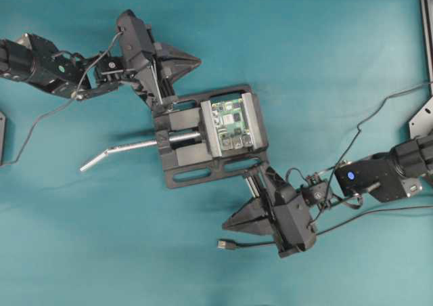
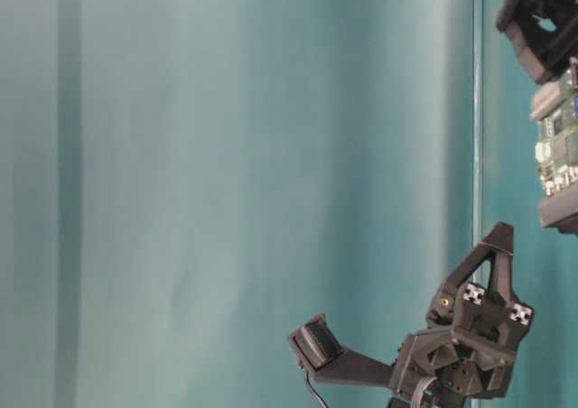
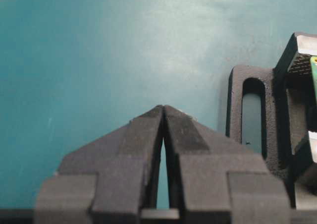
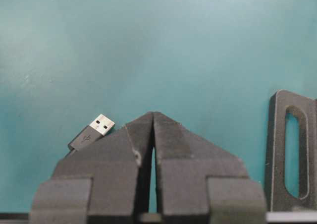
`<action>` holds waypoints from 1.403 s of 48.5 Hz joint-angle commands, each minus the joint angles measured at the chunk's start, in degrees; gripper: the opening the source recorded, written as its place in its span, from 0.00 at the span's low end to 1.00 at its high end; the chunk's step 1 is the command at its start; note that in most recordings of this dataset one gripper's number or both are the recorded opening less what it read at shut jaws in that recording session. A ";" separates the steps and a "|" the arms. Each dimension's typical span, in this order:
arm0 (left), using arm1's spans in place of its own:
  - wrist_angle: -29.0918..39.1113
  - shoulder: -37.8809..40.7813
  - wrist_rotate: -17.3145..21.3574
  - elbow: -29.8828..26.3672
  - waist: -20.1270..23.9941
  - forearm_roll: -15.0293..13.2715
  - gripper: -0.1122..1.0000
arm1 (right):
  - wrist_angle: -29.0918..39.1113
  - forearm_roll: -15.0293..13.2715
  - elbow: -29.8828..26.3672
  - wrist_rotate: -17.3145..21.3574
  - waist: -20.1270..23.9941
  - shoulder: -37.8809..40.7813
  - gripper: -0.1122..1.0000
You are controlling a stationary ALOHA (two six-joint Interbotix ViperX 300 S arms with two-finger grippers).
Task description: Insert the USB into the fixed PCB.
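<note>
The USB (image 1: pixel 226 244) lies flat on the teal table near the front, its silver tip pointing left and its thin black cable trailing right; it also shows as the USB (image 4: pixel 93 132) just left of my right fingers. The fixed PCB (image 1: pixel 230 124) is a green board clamped in a black vise (image 1: pixel 181 151); its edge shows as the PCB (image 2: pixel 558 139). My right gripper (image 1: pixel 226 223) is shut and empty, just above the plug. My left gripper (image 1: pixel 198 61) is shut and empty beyond the vise's far left corner. Their tips meet at the left gripper (image 3: pixel 163 106) and the right gripper (image 4: pixel 153 113).
The vise's silver handle (image 1: pixel 128 149) sticks out to the left across the table. A black bracket (image 1: pixel 423 113) sits at the right edge. The vise's slotted base (image 3: pixel 252 115) lies right of my left fingers, and the slotted base (image 4: pixel 291 154) right of my right fingers.
</note>
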 commanded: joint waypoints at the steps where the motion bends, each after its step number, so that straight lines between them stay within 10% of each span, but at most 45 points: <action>1: 2.02 -5.89 0.09 -0.97 0.18 2.02 0.09 | -0.44 0.35 -0.88 0.53 0.70 -0.88 0.10; 17: 14.33 -17.40 -0.79 2.90 0.88 2.02 0.13 | -4.39 10.90 0.79 2.81 3.87 -1.05 0.10; 43: 15.47 -24.35 -3.08 8.61 -0.35 2.02 0.14 | -7.03 30.94 -0.26 2.72 11.87 -1.05 0.13; 61: 17.75 -27.95 -6.06 11.95 -0.44 2.02 0.43 | -7.38 37.00 -1.05 2.72 14.77 0.09 0.61; 68: 17.84 -31.82 -6.15 15.12 -0.44 1.93 0.42 | -7.38 38.94 -2.55 2.55 16.00 2.11 0.65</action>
